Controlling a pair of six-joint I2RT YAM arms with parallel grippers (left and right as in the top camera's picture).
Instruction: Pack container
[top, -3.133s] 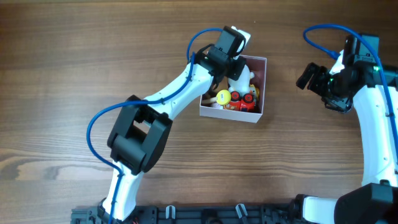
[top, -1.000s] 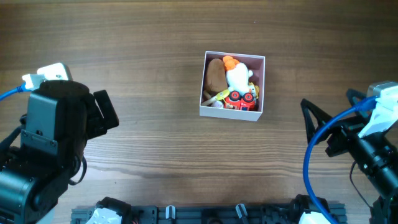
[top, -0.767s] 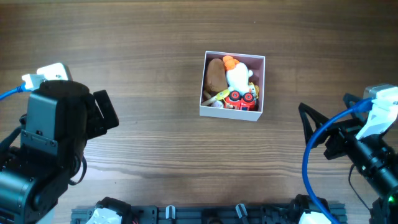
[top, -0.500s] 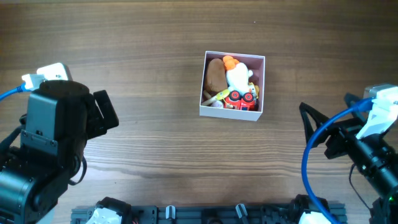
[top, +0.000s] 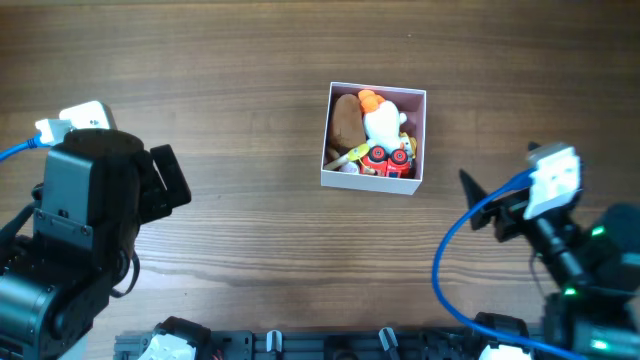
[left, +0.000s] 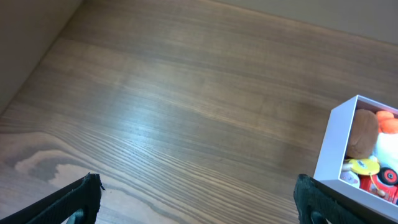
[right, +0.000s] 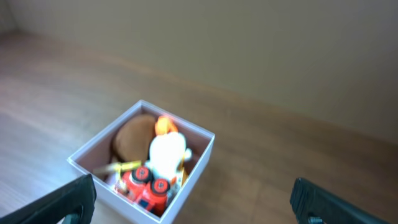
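Overhead, container: the container (top: 370, 181) sits mid-bench (top: 200, 60), right of centre, holding a brown plush (top: 347, 118), a white-and-orange toy (top: 381, 122) and a red car (top: 388, 160).
Overhead, arms: left fingers (top: 170, 180) near-left, right fingers (top: 478, 192) near-right, both well apart from the container.
Left wrist: I see the two tips at the bottom corners, spread wide, holding nothing; the container is at far right.
Right wrist: same wide spread, nothing held; the container lies ahead, slightly blurred.
Step, my judgement: packing looks finished; I see no loose toy on the bench.
Doing it well: I'd confirm the white-and-orange toy sits below the rim before calling it done, nudging it down from straight above if not.
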